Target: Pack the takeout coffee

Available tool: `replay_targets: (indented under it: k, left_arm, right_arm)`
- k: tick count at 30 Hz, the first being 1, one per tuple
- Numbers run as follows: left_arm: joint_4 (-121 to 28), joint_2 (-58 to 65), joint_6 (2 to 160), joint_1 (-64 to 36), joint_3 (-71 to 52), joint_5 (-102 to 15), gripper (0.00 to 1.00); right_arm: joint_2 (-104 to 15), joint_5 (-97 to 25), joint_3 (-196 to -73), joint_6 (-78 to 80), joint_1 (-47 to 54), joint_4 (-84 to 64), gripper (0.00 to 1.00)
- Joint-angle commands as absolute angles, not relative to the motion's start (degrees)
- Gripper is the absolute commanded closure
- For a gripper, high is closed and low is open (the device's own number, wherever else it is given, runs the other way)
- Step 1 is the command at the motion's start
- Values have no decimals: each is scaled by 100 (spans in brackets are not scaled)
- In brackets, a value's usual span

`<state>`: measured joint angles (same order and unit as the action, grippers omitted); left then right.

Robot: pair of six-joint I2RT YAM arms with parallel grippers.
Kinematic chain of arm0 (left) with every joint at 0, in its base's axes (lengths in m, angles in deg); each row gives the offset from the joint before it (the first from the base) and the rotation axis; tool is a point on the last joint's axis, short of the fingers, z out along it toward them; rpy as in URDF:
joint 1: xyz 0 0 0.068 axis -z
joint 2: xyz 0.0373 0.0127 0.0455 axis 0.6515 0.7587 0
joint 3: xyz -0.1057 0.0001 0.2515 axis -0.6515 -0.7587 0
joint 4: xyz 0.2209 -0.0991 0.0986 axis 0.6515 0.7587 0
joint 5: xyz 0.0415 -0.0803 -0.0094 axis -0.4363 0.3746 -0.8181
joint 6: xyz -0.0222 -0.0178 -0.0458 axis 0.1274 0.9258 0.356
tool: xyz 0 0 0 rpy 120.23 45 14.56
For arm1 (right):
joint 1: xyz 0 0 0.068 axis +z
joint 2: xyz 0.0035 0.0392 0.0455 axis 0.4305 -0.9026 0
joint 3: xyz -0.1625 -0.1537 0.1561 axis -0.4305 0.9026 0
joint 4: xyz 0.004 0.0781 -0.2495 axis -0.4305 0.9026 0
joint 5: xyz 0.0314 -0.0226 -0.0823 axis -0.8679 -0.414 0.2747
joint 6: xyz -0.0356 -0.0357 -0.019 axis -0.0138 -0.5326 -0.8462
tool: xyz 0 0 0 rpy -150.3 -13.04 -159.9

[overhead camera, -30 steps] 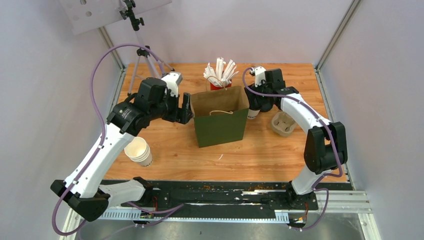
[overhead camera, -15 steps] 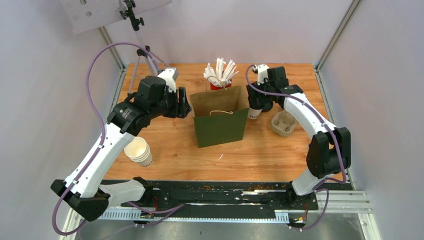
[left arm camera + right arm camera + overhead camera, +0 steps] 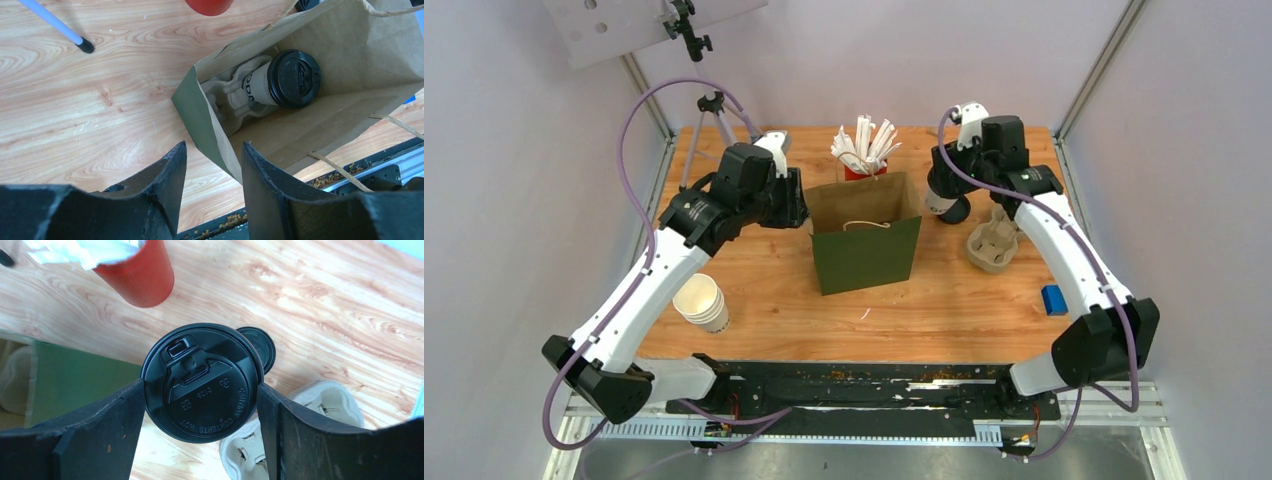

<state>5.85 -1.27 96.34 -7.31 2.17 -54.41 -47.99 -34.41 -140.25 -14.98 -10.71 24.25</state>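
Wooden table (image 3: 964,300) inside pale walls. Since a second ago the right gripper (image 3: 200,392), clamped on the takeout coffee (image 3: 200,372), has risen right of the green bag (image 3: 867,255); the cup hangs upright, lid up, long axis vertical. The left gripper (image 3: 214,150) has shifted onto the bag's left wall, jaws apart astride it.

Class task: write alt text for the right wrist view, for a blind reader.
The right gripper holds a black-lidded takeout coffee, seen from above, over a wooden table. A red cup stands upper left, a green paper bag left, a cardboard cup carrier lower right.
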Motion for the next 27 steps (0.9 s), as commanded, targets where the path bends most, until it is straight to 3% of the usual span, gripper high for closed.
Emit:
replay_targets:
  k: [1, 10, 16, 18, 27]
  left_arm:
    - [318, -13, 9584, -734, 442, -5390, 51]
    - [221, 305, 9500, -728, 523, -5210, 62]
    - [134, 321, 9007, -730, 535, -4790, 94]
    - [124, 287, 8937, -733, 538, -4648, 100]
    - [155, 250, 8797, -732, 549, -3822, 100]
  right_arm:
    - [-4267, -3256, -14614, -1152, -1100, 2570, 35]
    - [-3901, -3250, -15395, -1085, -940, 3268, 36]
    - [-3440, -3434, -15704, -1277, -702, 3549, 36]
    - [-3285, -3506, -15701, -1312, -598, 3641, 35]
    - [-2697, -4001, -15913, -1104, -194, 3918, 35]
